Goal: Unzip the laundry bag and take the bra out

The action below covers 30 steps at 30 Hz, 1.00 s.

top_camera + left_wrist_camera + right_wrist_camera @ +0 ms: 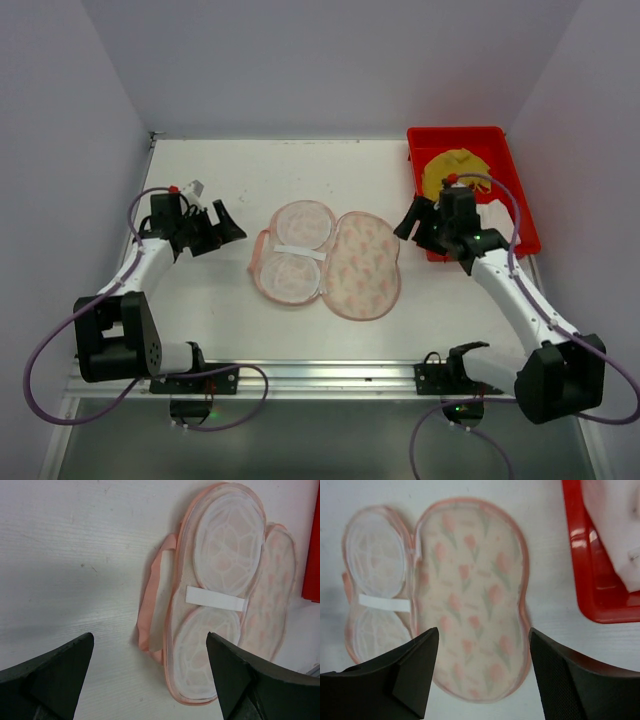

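Note:
The laundry bag (325, 260) lies spread open flat on the white table. Its left half (220, 580) shows whitish lining with a white strap (215, 599) across it. Its right half (470, 595) shows beige fabric printed with orange-red and green motifs, edged in pink. A pink flap (152, 600) folds out at the bag's left edge. My left gripper (225, 232) is open and empty just left of the bag; it also shows in the left wrist view (150, 642). My right gripper (408, 224) is open and empty between the bag and the tray, over the printed half (484, 637). No bra shows inside the bag.
A red plastic tray (520, 200) stands at the back right, holding a yellow garment (455, 165); a whitish cloth (615, 540) shows in it from the right wrist. White walls close off the table's left, back and right.

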Tool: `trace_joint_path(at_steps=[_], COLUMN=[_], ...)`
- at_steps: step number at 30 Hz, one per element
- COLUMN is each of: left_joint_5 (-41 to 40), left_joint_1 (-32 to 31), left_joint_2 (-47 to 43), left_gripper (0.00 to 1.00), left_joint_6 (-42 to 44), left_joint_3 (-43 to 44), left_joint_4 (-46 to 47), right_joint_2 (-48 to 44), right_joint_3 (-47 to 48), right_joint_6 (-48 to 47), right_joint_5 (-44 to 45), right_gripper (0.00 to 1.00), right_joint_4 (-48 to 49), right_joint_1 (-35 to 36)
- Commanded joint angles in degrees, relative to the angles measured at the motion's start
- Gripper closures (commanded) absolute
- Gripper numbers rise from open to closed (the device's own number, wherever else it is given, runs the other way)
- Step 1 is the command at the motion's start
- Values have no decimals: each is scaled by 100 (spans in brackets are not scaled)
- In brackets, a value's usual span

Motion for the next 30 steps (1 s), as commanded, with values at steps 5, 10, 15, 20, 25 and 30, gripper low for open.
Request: trace_joint_path(at_steps=[5, 10, 15, 20, 25, 30], left_joint_5=[-499, -702, -667, -719, -764, -808], left_joint_1=[-978, -1289, -1448, -1763, -1940, -2396], left_joint_2=[138, 191, 104, 33, 15, 7], left_gripper=[2, 4, 7, 15, 26, 38], left_joint_6=[95, -282, -528, -775, -1038, -1354], left_joint_3=[18, -218, -710, -1036, -1360, -1581], left_joint_4=[-103, -130, 55, 266, 511, 688], right_joint_2=[982, 1447, 1808, 1976, 2064, 2301], right_joint_3=[-303, -260, -295, -523, -585, -620], right_joint_6=[418, 647, 823, 1016, 1043, 1017], right_joint_5=[654, 724, 716, 435, 444, 162], right_gripper=[26, 29, 33, 42, 47, 63], right_joint_4=[-466, -527, -580, -325, -316, -185], right_joint_1=[947, 1167, 1185, 1203, 1238, 1264])
